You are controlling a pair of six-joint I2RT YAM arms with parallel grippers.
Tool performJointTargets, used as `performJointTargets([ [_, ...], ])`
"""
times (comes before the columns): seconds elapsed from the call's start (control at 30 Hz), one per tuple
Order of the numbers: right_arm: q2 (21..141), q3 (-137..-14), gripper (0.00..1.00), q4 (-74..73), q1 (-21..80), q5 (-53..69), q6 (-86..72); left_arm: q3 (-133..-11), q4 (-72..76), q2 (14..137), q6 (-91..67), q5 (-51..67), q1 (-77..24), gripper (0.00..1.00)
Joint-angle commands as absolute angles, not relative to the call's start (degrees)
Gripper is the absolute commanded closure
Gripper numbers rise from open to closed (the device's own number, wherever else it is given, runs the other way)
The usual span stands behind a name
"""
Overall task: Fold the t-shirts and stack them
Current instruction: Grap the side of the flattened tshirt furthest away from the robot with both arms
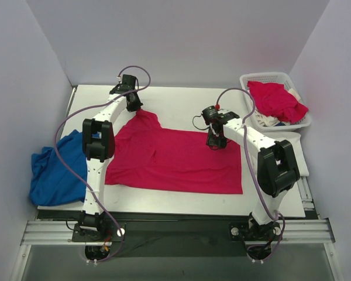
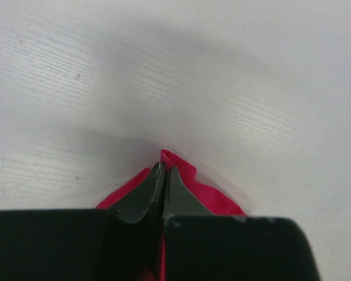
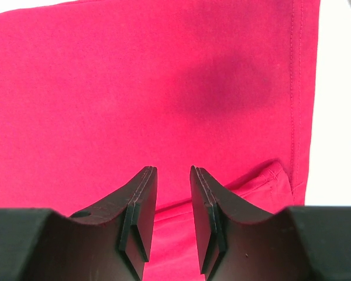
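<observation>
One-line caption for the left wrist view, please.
Left gripper, shut, pinches a peak of the bright pinkish-red cloth t-shirt over the white table top.

One bright pinkish-red t-shirt (image 1: 175, 161) lay spread nearly flat, left of the basket (image 1: 270, 75) and nearer the arms' bases, with its far-left corner pulled up into a peak. A second red t-shirt (image 1: 275, 99) sat crumpled inside the basket, over a white t-shirt (image 1: 268, 121).
</observation>
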State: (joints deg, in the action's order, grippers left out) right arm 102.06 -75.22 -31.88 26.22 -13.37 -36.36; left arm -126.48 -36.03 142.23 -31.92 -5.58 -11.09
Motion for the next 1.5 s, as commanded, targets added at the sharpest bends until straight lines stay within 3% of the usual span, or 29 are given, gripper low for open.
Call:
performJointTargets([
  [0.0, 102.0, -76.6, 0.69, -34.5, 25.8, -16.4, -37.0, -127.4, -35.9, 140.0, -31.6, -6.1, -10.6, 0.98],
  [0.23, 103.7, -79.3, 0.69, -34.9, 21.1, -18.3, -36.0, -125.2, -34.0, 135.9, -31.1, -4.7, -10.7, 1.00],
  [0.63, 116.5, -90.2, 0.66, -36.4, 10.8, -18.6, -33.4, -115.2, -27.7, 126.5, -29.7, -0.7, -10.7, 1.00],
  [1.1, 124.1, -97.4, 0.61, -37.5, 6.3, -16.5, -31.9, -110.3, -25.6, 122.3, -29.7, 0.0, -10.6, 1.00],
  [1.47, 125.3, -96.7, 0.65, -38.7, 5.9, -14.1, -32.5, -109.2, -25.6, 121.2, -29.8, 0.0, -10.6, 1.00],
])
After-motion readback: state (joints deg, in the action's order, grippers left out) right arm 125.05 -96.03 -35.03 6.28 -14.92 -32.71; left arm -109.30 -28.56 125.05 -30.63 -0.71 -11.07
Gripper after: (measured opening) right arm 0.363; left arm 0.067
